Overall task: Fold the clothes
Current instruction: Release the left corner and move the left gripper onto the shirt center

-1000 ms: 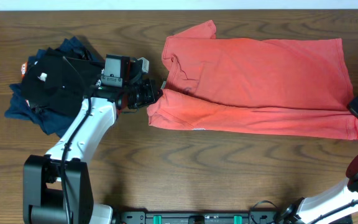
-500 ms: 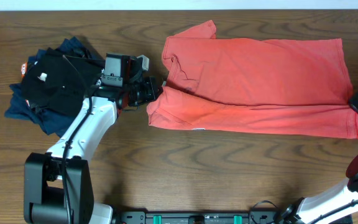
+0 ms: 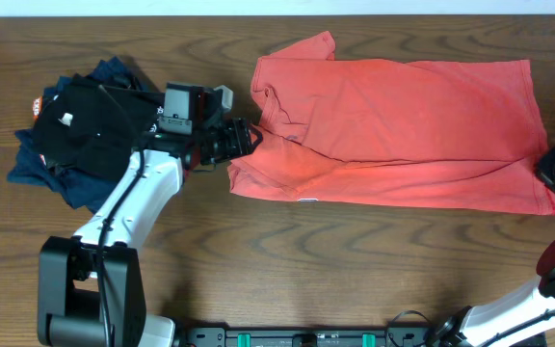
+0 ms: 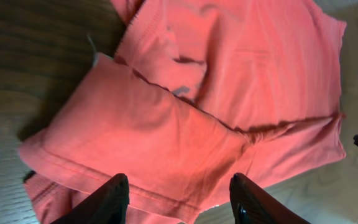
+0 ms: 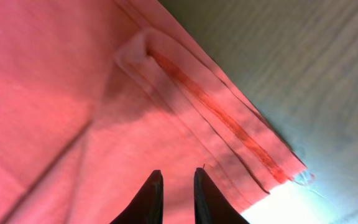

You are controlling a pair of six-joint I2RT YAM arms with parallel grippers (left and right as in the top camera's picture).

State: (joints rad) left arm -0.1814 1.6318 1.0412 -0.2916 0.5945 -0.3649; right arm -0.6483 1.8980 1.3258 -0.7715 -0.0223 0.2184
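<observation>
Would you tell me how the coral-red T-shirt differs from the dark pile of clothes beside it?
The coral-red T-shirt lies spread flat, one long edge folded over; the dark pile is bunched in a heap. The T-shirt is one garment; the pile stacks black on navy ones. Both rest on the wooden table.

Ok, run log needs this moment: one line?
shirt: spread out | left gripper: open over it | right gripper: at its corner, grip unclear

T-shirt point(image 4: 229, 93) cropped in wrist views; navy garments point(image 3: 29, 172) part-hidden.

A black shirt point(image 3: 80, 130) lies on navy garments point(image 3: 29, 172).
</observation>
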